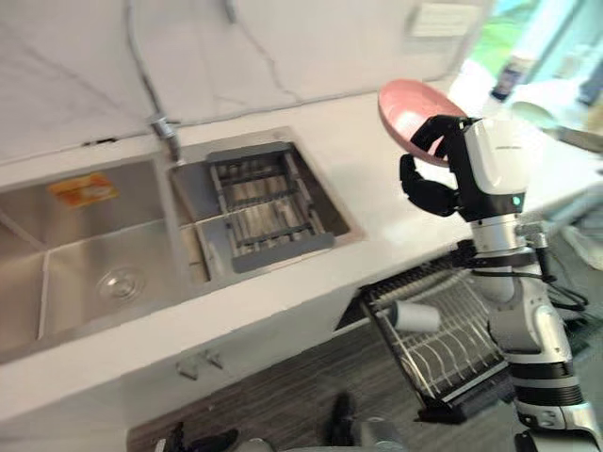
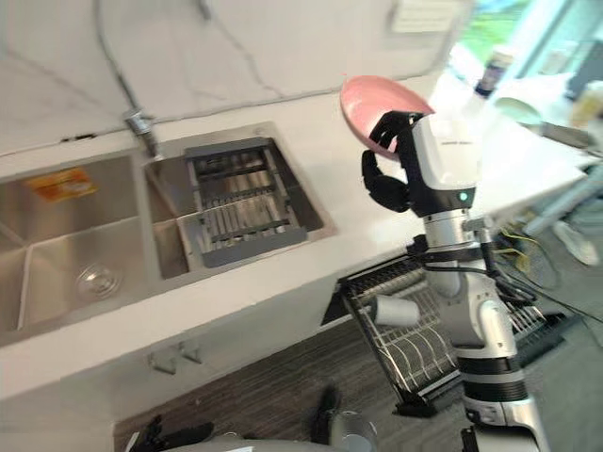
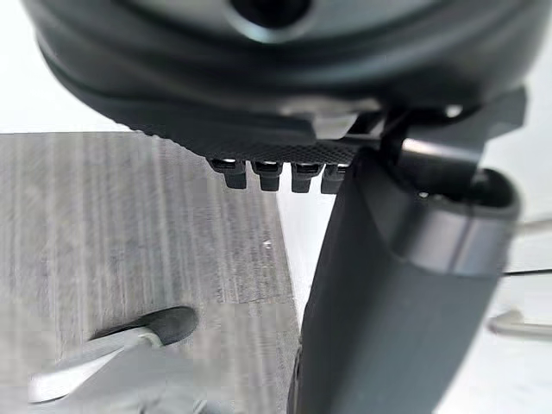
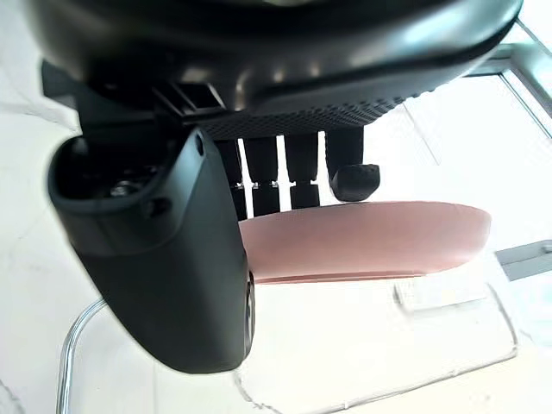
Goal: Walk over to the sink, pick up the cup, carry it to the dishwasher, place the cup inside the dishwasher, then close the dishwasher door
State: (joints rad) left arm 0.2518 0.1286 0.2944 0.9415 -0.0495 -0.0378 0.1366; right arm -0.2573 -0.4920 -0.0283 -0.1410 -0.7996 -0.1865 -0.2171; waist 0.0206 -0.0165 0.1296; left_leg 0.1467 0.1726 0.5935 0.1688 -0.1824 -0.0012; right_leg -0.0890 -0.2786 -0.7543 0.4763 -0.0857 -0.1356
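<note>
My right hand (image 1: 431, 185) is raised over the white counter's right part, fingers and thumb curled onto the rim of a pink plate (image 1: 407, 105), which it holds tilted up. The right wrist view shows the fingers (image 4: 293, 172) lying over the pink plate (image 4: 371, 241). A white cup (image 1: 415, 316) lies on its side in the pulled-out dishwasher rack (image 1: 462, 363), below the counter and under that arm. My left hand (image 3: 259, 95) hangs over grey wood floor, fingers relaxed, holding nothing.
A steel double sink (image 1: 85, 254) fills the left, with a drain basket (image 1: 264, 202) in its right basin and a faucet (image 1: 162, 122) behind. A bottle (image 1: 509, 75) and a pale green frying pan stand at the counter's far right.
</note>
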